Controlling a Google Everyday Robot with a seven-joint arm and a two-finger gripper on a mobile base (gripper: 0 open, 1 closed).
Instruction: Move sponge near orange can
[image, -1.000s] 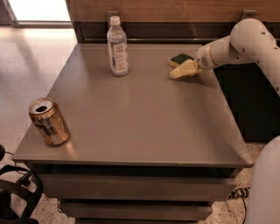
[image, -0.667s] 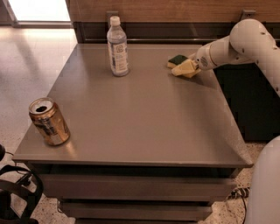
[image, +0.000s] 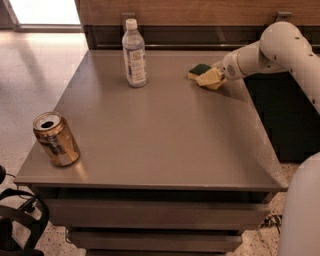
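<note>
Camera view: small green-topped yellow foam sponge (image: 199, 70), soft, light, best pinched across its sides; yellow-padded gripper (image: 213, 79) just beside it, closure impossible to tell.

We counted one orange can (image: 56, 139) near the front left corner of the one table (image: 165, 145), one clear bottle (image: 134, 55) by the far edge, and one sponge (image: 199, 70) toward the far right corner. We saw one gripper (image: 211, 79), right against that sponge.
</note>
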